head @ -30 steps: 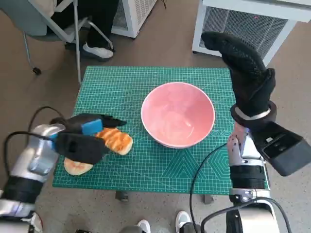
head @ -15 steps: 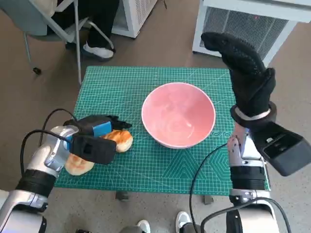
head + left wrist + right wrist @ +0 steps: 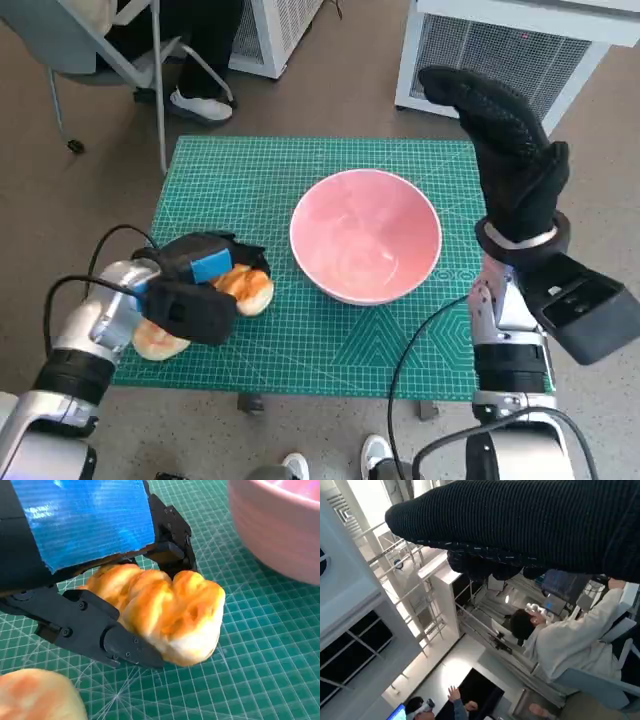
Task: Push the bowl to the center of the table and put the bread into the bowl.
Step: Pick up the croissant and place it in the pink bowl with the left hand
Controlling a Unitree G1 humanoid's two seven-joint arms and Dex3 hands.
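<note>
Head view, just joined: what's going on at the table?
The left hand grips a piece of bread between its fingers on the green mat, beside the pink bowl. A second piece lies near the mat's edge. The right hand is raised off the table, holding nothing.

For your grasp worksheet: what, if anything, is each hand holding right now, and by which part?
The left hand grips a bread roll across its middle, fingers on opposite sides. The right hand holds nothing, raised beside the bowl.
</note>
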